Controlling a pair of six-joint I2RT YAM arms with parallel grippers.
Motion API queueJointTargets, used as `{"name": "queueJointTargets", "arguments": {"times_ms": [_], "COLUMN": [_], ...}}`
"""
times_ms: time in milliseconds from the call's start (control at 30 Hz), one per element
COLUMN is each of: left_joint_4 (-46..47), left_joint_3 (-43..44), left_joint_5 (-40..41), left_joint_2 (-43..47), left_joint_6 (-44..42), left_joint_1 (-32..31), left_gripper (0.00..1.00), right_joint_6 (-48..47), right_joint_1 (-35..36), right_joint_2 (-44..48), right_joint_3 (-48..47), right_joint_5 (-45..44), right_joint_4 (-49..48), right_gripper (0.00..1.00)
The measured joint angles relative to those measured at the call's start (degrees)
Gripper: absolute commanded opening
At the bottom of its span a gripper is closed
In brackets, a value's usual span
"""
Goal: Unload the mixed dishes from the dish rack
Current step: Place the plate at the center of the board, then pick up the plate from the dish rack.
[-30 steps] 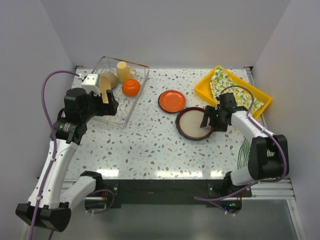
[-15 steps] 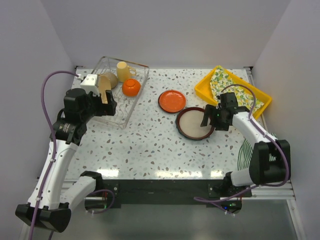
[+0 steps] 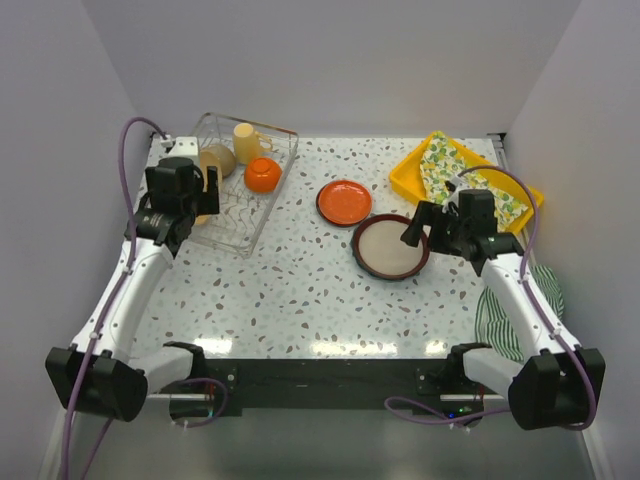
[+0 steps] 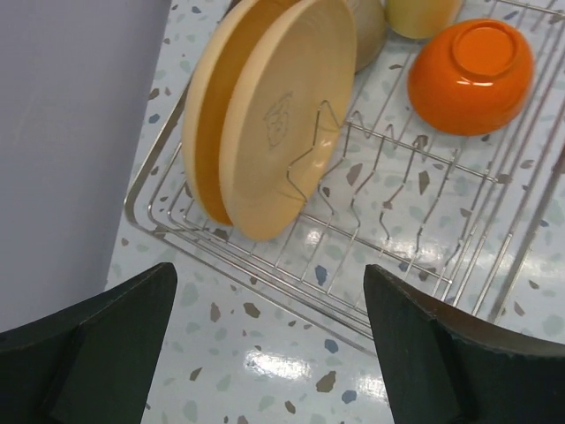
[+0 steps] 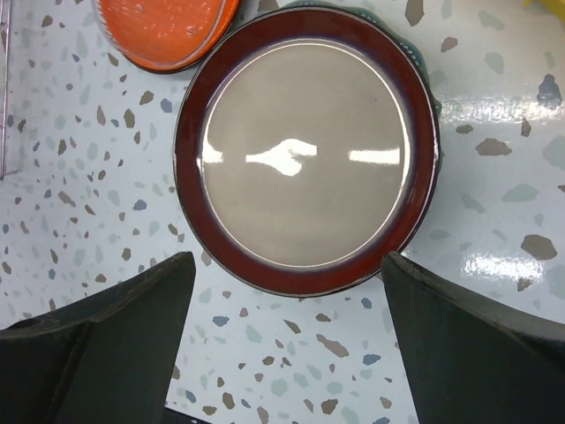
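Note:
The dish rack (image 3: 232, 208) stands at the back left. It holds two tan-yellow plates (image 4: 275, 115) on edge, an orange bowl (image 4: 472, 75) upside down, and a cream mug (image 3: 247, 138). My left gripper (image 3: 192, 205) is open and empty above the rack's near left rim (image 4: 265, 269), just short of the plates. An orange plate (image 3: 344, 202) and the dark brown plate with cream face (image 3: 390, 246) lie on the table. My right gripper (image 3: 425, 232) is open and empty over the brown plate's near edge (image 5: 300, 278). A teal rim (image 5: 425, 75) shows under that plate.
A yellow tray (image 3: 412, 172) with a lemon-print cloth (image 3: 450, 165) sits at the back right, just behind my right arm. A green-striped cloth (image 3: 510, 310) hangs at the table's right edge. White walls close in the left, back and right sides.
My left arm has swung down and back toward the left wall, turning the gripper over the rack's left rim. My right gripper has risen over the brown plate's edge.

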State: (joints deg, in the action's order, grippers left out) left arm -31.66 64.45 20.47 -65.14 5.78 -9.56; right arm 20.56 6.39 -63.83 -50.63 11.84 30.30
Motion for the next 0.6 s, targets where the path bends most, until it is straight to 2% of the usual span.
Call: {"name": "queueJointTargets", "arguments": {"times_ms": [67, 133, 300, 400, 433, 600], "left_joint_4": [2.03, 4.11, 8.61, 10.88, 11.65, 15.02], "left_joint_3": [0.22, 0.39, 0.61, 0.70, 0.72, 1.14], "left_joint_5": [3.17, 5.92, 12.11, 14.75, 15.45, 18.71], "left_joint_2": [-2.38, -4.68, -10.40, -12.94, -13.68, -17.18], "left_joint_6": [-0.98, -1.95, -4.90, -6.25, -6.78, -8.68], "left_joint_1": [0.00, 0.00, 0.00, 0.00, 0.00, 0.00], "left_gripper": [0.80, 0.79, 0.66, 0.58, 0.51, 0.44], "right_joint_6": [0.37, 0.66, 1.16, 1.31, 1.36, 1.49], "right_joint_1": [0.00, 0.04, 0.04, 0.04, 0.04, 0.04], "right_joint_2": [0.50, 0.63, 1.27, 1.36, 1.36, 1.36], "right_joint_3": [1.07, 1.97, 3.48, 3.80, 3.98, 4.26], "right_joint_5": [1.22, 1.90, 3.67, 4.39, 4.50, 4.92], "right_joint_4": [-0.48, -0.85, -1.66, -2.29, -2.54, -2.78], "right_gripper": [0.92, 0.94, 0.94, 0.95, 0.95, 0.95]}}
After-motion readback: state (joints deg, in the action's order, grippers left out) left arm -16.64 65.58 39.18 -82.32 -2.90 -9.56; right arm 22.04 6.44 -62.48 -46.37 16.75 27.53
